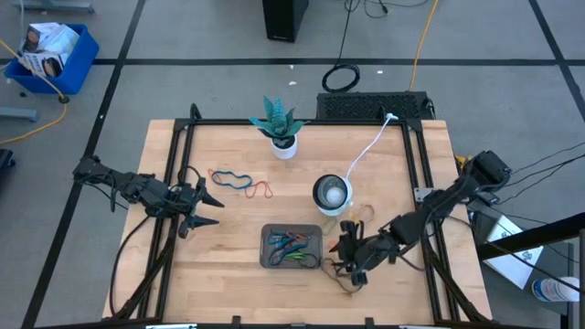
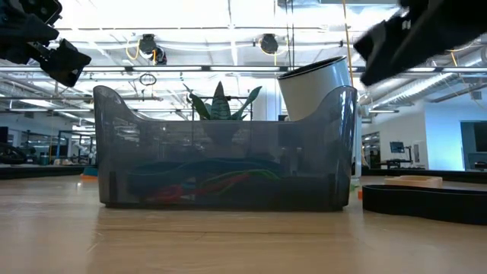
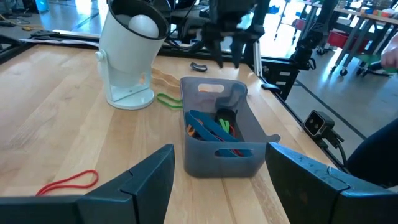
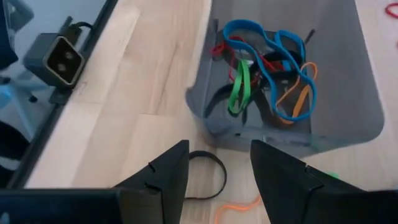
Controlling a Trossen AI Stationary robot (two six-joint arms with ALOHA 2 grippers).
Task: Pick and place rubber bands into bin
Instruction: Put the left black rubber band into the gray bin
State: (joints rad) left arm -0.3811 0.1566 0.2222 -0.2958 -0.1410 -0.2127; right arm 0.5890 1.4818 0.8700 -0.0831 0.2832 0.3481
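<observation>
The dark grey bin [image 1: 292, 247] [image 4: 348, 93] stands near the table's front middle and holds several blue, green, orange and red rubber bands [image 4: 267, 68]. Loose bands lie flat on the table: a blue one [image 1: 231, 179] and a red one [image 1: 262, 191] [image 3: 68, 182] on the left, green [image 3: 168, 99] and tan ones [image 3: 165, 78] by the white lamp. A black band [image 4: 208, 180] and an orange band [image 4: 239, 208] lie just right of the bin. My right gripper [image 1: 350, 265] [image 4: 219, 149] hangs open above these two. My left gripper [image 1: 212, 196] [image 3: 221, 149] waits open left of the bin.
A tilted round white lamp [image 1: 331, 193] stands behind the bin, with a white cable [image 1: 370, 146] running to the far edge. A potted plant [image 1: 279, 128] sits at the far middle. A small camera [image 4: 59, 59] sits at the table's near edge, and black rails [image 1: 174, 183] run along both sides.
</observation>
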